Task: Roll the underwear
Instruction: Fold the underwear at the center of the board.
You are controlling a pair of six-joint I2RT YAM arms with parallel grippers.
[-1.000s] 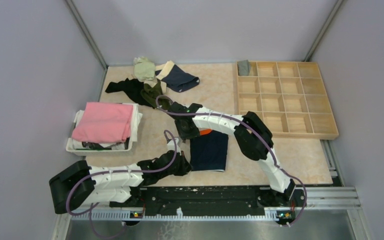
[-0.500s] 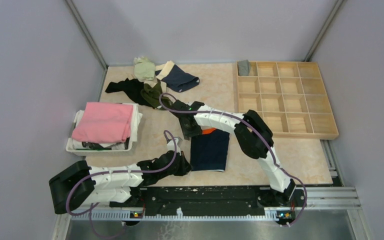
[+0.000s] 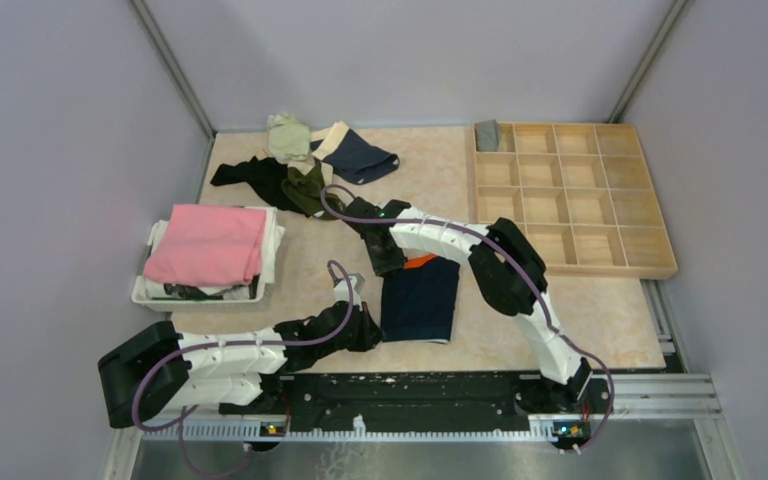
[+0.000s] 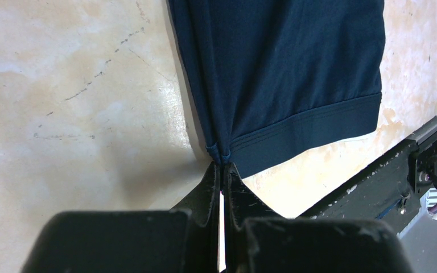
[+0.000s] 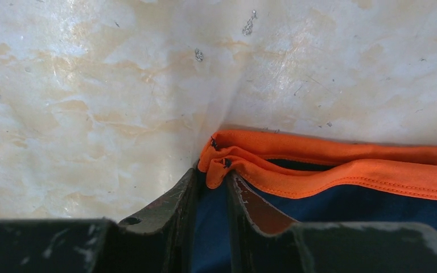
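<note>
Now the navy underwear [image 3: 420, 300] is lying flat on the table [image 3: 580, 310] between both arms, its long axis running from the near hem to the far orange waistband [image 5: 341, 165]. The left gripper [image 4: 222, 168] is clamping the near-left hem corner. The right gripper [image 5: 211, 176] is straddling the far-left waistband corner, cloth between its jaws; whether they are pinching it I cannot tell. Rolling is likely going along that axis, waistband toward hem.
</note>
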